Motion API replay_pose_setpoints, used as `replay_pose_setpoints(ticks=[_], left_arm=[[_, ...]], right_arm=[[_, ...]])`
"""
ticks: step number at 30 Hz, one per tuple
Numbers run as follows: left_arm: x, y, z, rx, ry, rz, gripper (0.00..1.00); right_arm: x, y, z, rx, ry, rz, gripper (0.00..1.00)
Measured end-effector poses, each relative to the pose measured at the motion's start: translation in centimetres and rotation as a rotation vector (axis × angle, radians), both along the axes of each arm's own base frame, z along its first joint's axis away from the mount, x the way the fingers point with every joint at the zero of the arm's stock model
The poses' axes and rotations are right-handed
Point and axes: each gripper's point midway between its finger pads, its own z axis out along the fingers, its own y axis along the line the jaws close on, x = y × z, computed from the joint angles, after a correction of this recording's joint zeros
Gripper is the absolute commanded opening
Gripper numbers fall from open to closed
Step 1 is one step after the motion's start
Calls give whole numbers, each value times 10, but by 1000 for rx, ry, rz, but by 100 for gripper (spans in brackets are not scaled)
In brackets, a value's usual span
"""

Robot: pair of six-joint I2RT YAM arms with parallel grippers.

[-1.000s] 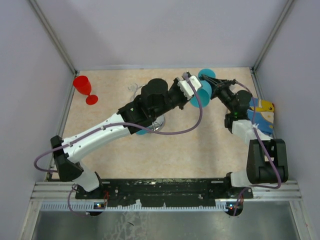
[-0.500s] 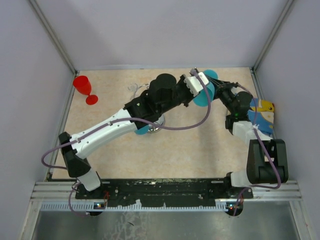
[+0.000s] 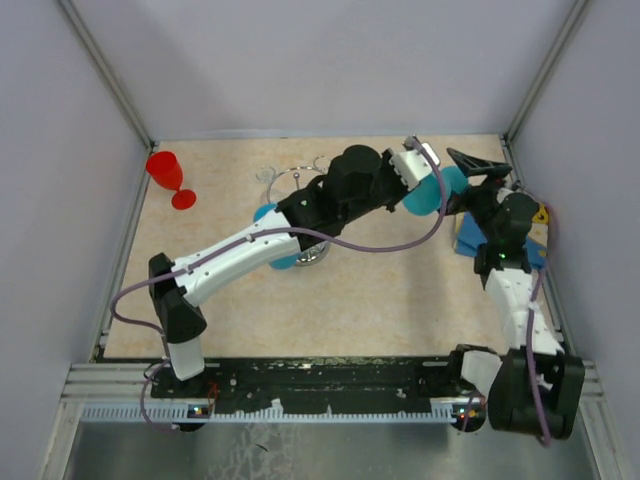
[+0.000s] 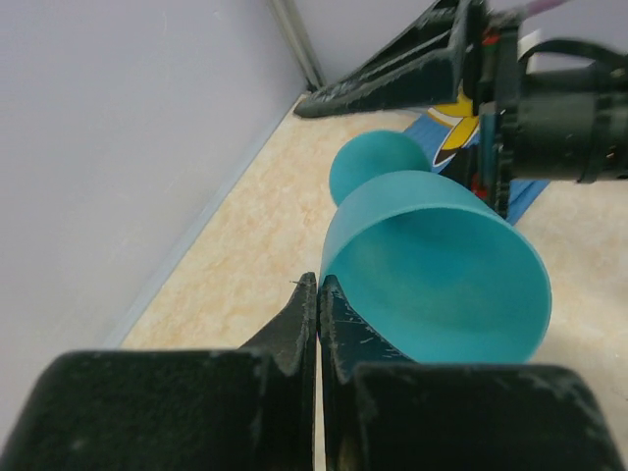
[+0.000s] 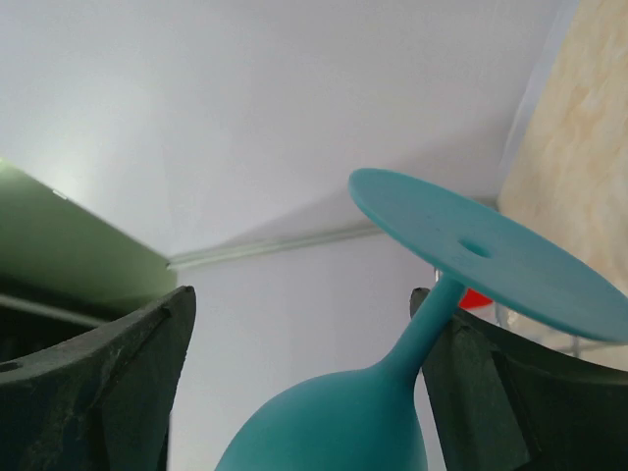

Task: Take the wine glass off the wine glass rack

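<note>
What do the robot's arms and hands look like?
The left arm and right arm have white shells with chunky black joints. A thin purple cable loops along each. The left hand and right hand are black, with flat, pointed fingers.

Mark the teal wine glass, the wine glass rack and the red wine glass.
teal wine glass (image 4: 432,265), left wrist view, inside of the bowl.
wine glass rack (image 3: 316,255), top external view, shiny round base.
red wine glass (image 3: 165,167), top external view, bowl.
</note>
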Motion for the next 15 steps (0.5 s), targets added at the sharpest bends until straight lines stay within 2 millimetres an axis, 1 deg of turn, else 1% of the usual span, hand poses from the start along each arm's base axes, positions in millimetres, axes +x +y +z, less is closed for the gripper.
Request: replay_pose_setpoints(ticks=[2, 5, 6, 8, 9, 10, 13, 14, 15], left_arm=[[2, -6, -2, -1, 6, -8, 0], [7, -18, 0, -2, 7, -16, 0], [9, -22, 2, -5, 6, -16, 0], [14, -28, 5, -9, 3, -9, 0], [17, -29, 3, -3, 6, -3, 0], [20, -30, 2, 0, 8, 2, 0], [29, -31, -3, -1, 26, 16, 0], [32, -30, -6, -3, 33, 22, 0], [34, -29, -7, -4, 41, 27, 0]], right_arm=[[-5, -24, 4, -96, 20, -113, 99], [-12, -54, 15, -268, 59, -274, 99], [-15, -62, 20, -331, 66, -319, 99], [-22, -70, 27, -409, 74, -364, 99], [-25, -73, 28, -445, 75, -380, 99], [-27, -74, 26, -467, 82, -386, 99], [-27, -75, 6, -495, 129, -375, 99], [-26, -75, -5, -497, 153, -366, 99], [-26, -74, -21, -498, 193, -354, 99]])
